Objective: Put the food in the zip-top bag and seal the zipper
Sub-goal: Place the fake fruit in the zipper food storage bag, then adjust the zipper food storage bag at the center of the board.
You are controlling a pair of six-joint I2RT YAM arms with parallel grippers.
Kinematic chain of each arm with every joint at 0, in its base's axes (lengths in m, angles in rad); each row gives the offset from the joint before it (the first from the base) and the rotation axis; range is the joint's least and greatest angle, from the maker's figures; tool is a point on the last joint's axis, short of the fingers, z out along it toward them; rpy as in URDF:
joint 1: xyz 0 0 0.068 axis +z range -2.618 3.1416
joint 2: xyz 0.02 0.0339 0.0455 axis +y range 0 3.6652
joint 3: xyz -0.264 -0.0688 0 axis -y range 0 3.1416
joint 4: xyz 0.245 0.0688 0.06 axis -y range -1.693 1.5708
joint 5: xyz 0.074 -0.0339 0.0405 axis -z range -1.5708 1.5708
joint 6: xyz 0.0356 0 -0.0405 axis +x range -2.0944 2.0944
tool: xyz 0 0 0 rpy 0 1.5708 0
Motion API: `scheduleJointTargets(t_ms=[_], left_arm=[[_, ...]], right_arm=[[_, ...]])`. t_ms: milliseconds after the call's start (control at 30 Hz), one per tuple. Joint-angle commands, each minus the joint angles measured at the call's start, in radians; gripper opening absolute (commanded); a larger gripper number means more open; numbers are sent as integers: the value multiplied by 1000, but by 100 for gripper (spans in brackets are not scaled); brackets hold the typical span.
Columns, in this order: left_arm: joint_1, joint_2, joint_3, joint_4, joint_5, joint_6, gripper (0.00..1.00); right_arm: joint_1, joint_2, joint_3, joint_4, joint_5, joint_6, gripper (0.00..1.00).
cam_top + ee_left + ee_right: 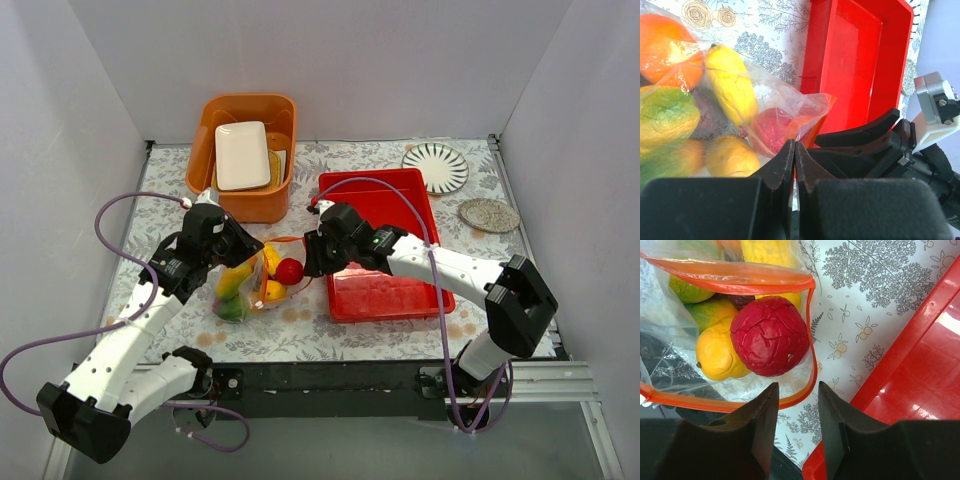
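Observation:
The clear zip-top bag (248, 292) lies on the patterned cloth between my grippers, its mouth open toward the right. Inside are yellow and green mangoes (232, 295), an orange (665, 45) and a dark red round fruit (770, 335) sitting at the mouth. The orange-red zipper (730, 272) gapes in a loop around that fruit. My left gripper (794, 143) is shut on the bag's mouth edge, a thin orange strip showing between its fingers. My right gripper (797, 387) is open, its fingers astride the zipper's curved end without touching it.
A red tray (385, 290) lies right of the bag, close behind my right gripper. An orange tub (250, 205) holding a white plate (242, 155) stands at the back. A striped plate (435, 167) and a grey coaster (489, 214) are at the far right.

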Motion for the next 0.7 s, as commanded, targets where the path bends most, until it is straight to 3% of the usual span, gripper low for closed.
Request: scheduleJointTargets(t_ms=[0,267,400,467,667], left_arm=[[1,-9,1,-9,-9,3,0],[1,-9,-2,-9,-9,6,0],[1,-7,1,-10,-9,11,0],[1,-6,-1,-9,-3,14,0],[1,5,42,-29,-24,34,0]], right_arm=[[-2,19,13,24,-17,7,44],[0,45,7,9,1,2,34],[0,50,30,-4,-15,-10,7],[0,28,50,1,-14,-21,3],[4,28,194,-5,-72,-64,1]])
